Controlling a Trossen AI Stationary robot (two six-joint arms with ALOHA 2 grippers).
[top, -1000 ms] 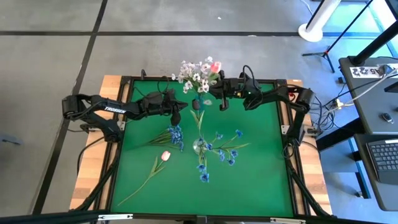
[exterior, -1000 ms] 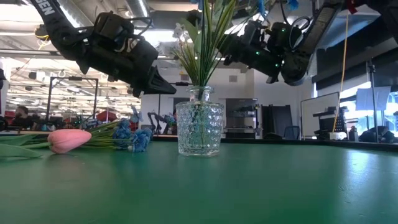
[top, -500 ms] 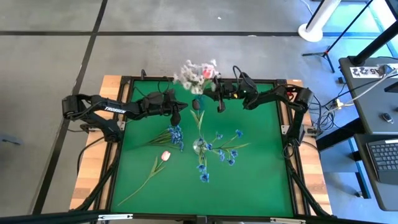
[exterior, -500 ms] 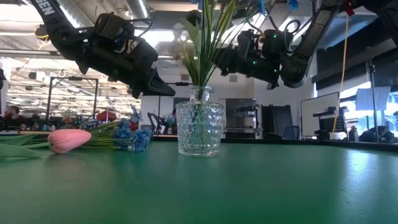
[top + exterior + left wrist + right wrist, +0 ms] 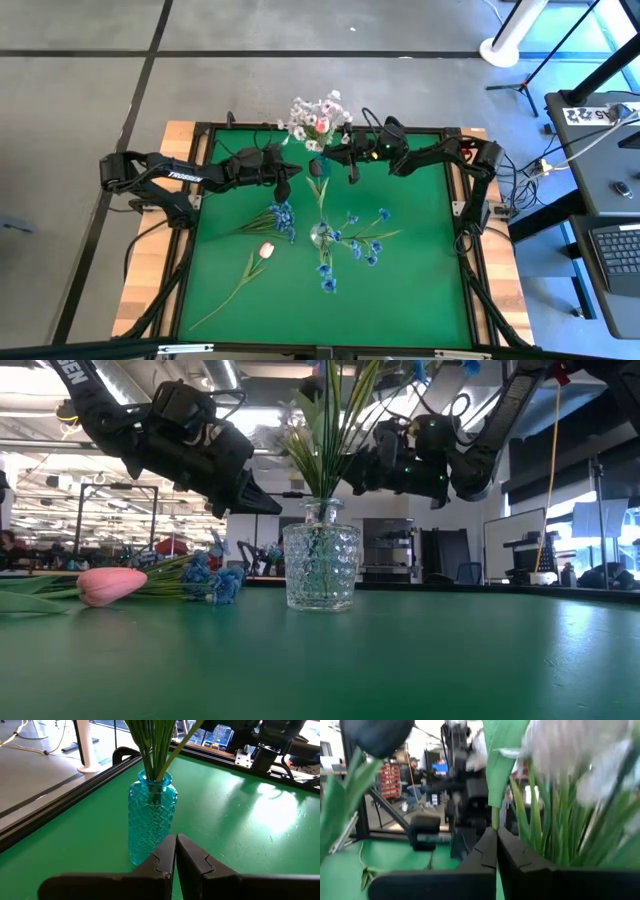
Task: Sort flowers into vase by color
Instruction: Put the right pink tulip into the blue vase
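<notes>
The green bench [image 5: 420, 290] carried a glass vase [image 5: 321, 567] near its far edge, holding white blossoms [image 5: 318, 118]; a second vase near the middle was hard to make out beneath blue sprigs [image 5: 358, 238]. A pink tulip [image 5: 266, 250] and more blue blossoms [image 5: 283, 217] lay on the bench. The right gripper [image 5: 352, 168], fingers clenched on a green stem, hovered close to the white bunch; a sideways nudge could probably drag stems out or tip the vase. The left gripper [image 5: 284, 186], fingers clenched and empty, waited beside it. The dark bud [image 5: 377, 735] was cut off, and whether the right fingers touched the other stems could not be told.
</notes>
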